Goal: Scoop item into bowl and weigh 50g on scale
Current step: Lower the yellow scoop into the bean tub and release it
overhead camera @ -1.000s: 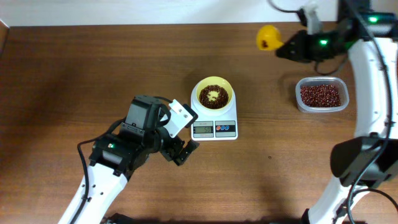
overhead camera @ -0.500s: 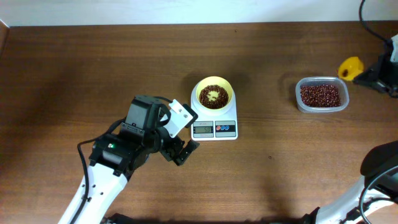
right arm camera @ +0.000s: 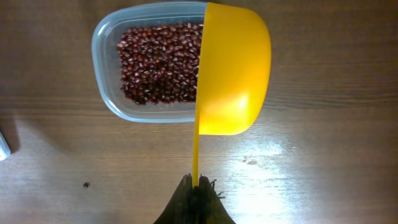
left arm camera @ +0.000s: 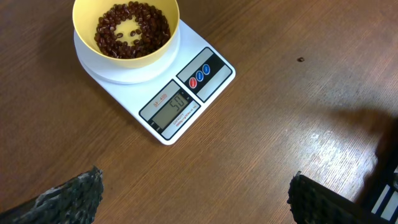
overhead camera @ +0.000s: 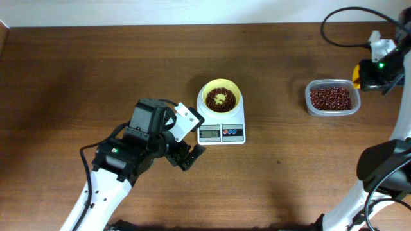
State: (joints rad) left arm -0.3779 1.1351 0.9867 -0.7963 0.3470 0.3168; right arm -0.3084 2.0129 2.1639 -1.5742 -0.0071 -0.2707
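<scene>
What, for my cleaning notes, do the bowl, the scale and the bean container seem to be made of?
Bowl: likely plastic, smooth matte yellow, evenly coloured. Scale: probably white plastic, smooth and slightly glossy, with a grey display. Container: probably clear plastic; beans show through its wall.

Bean-filled yellow bowl (left arm camera: pixel 126 32) atop white scale (left arm camera: pixel 186 102)

Bright, even light, sharp w/ soft shadows — glare on table (right arm camera: pixel 273 149).
</scene>
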